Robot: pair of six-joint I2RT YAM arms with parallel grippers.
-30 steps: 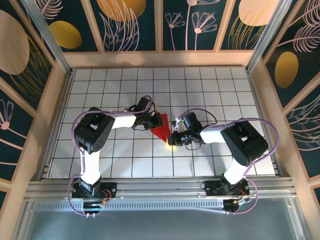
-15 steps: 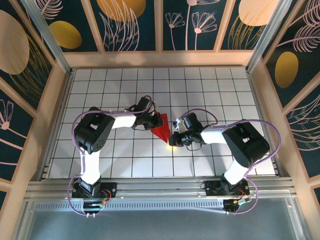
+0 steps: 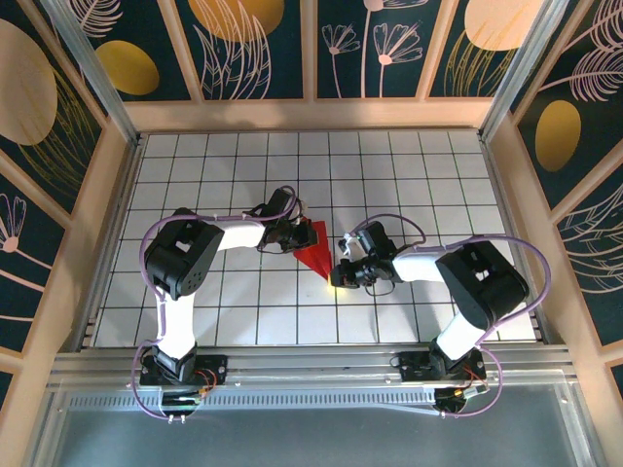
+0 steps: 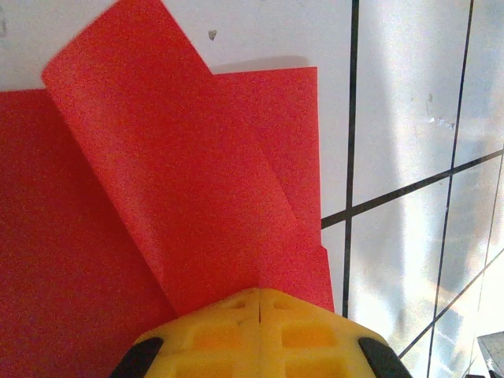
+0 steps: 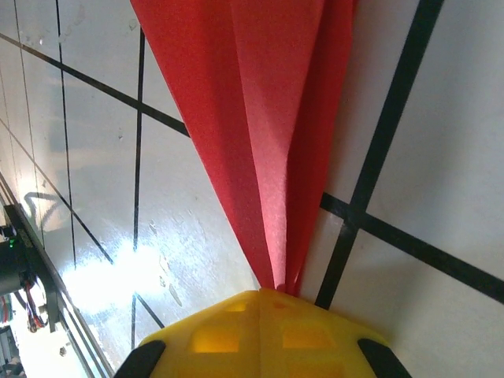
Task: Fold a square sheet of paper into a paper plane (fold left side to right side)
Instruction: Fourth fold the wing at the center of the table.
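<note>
The square sheet of paper (image 3: 314,249) is now a narrower creased red shape lying on the white grid table (image 3: 438,185), wide at the far end and pointed toward the near side. My left gripper (image 3: 295,233) is at its wide far-left end. In the left wrist view a curled flap of the paper (image 4: 165,181) runs into the closed yellow fingers (image 4: 315,335) of the left gripper (image 4: 260,293). My right gripper (image 3: 340,271) presses along the pointed near tip. The right wrist view has the paper's layers (image 5: 260,134) converging into the shut right gripper (image 5: 261,293).
Wooden walls with dark floral panels (image 3: 311,49) enclose the table on three sides. A metal rail (image 3: 311,365) runs along the near edge by the arm bases. Black grid lines (image 5: 370,181) cross beside the paper tip.
The right arm's forearm and elbow have drifted slightly right and toward the near side. The paper and left gripper stay almost where they were.
</note>
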